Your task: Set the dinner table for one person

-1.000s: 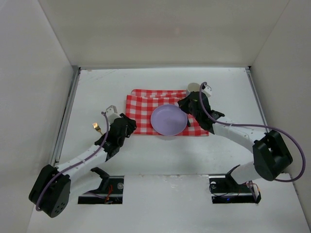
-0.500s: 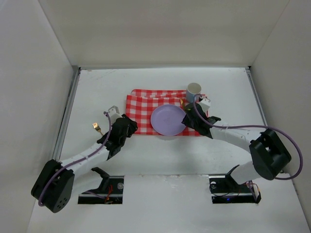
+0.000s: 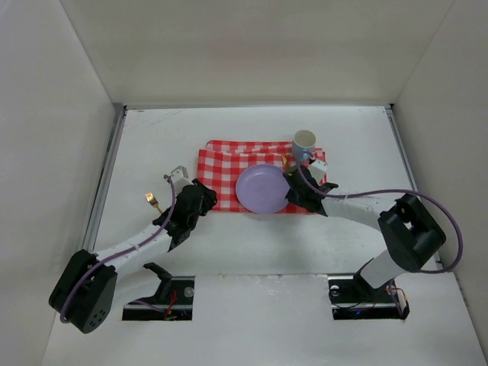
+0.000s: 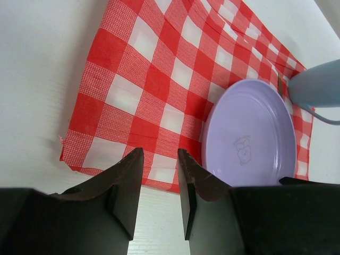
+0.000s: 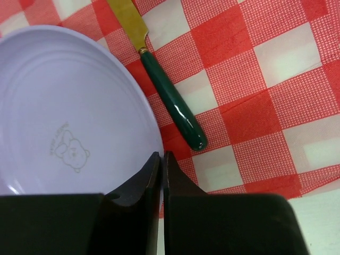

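A purple plate (image 3: 263, 188) lies on the red-and-white checkered cloth (image 3: 221, 171) in the middle of the white dinner table (image 3: 366, 145). A pale blue cup (image 3: 303, 142) stands at the cloth's far right corner. A knife (image 5: 170, 101) with a gold blade and a green handle lies on the cloth just right of the plate (image 5: 69, 117). A gold fork (image 3: 152, 200) lies on the bare table at the left. My right gripper (image 5: 161, 155) is shut on the plate's right rim. My left gripper (image 4: 159, 154) is open and empty over the cloth's near left edge (image 4: 154, 79).
White walls enclose the table at the back and on both sides. Thin grey rails (image 3: 107, 175) run along the table's left and right sides. The arm bases stand at the near edge.
My right gripper has moved from the cup down to the plate's right rim, leaving the cup standing in full view. The left arm has barely moved.
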You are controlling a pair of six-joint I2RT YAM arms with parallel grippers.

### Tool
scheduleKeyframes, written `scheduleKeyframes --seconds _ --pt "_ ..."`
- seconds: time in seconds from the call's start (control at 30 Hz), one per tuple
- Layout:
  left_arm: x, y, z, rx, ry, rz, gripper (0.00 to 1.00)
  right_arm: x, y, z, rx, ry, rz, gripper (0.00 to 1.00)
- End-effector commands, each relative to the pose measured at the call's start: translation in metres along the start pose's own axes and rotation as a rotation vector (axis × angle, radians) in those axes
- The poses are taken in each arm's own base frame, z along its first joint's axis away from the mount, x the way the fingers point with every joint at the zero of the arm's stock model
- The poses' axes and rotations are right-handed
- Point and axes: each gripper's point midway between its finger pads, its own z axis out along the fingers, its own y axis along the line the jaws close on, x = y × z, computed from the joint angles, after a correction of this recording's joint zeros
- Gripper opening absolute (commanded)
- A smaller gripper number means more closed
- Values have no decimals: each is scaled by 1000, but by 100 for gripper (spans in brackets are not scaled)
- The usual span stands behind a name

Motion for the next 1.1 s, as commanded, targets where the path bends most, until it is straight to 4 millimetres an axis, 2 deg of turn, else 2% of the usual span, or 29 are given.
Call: scheduleKeyframes --seconds 0.0,0.1,0.17,0.33,0.53,0.6,0.67,0.77,0.87,0.97,1.07 --pt "-6 -9 0 28 -24 -14 30 -23 21 -20 -69 -65 76 5" --pt "-6 -9 1 27 -23 -15 30 -37 39 -27 -123 -88 104 4" --pt "-6 -9 0 28 -24 -16 30 -42 50 -24 -130 -93 110 3" --pt "-8 -8 0 26 -29 -20 30 -44 71 -2 -142 -87 134 3" --pt "-7 -8 1 27 -28 -21 30 -40 77 23 -133 -71 183 4" --pt "-7 -8 1 26 -27 -20 30 -38 77 26 -128 -65 193 9" --pt "-6 -7 1 25 -26 -20 30 -36 78 24 -133 -63 182 20" --pt "-6 -7 1 23 -25 -18 30 -44 72 11 -139 -86 165 36" --pt "-5 -6 2 22 -24 -18 30 -49 61 -9 -157 -112 144 43" --pt "-5 -7 2 24 -22 -18 30 -46 41 -15 -143 -115 112 40" --pt "-4 -9 1 32 -19 -19 30 -45 15 -4 -90 -99 77 33"
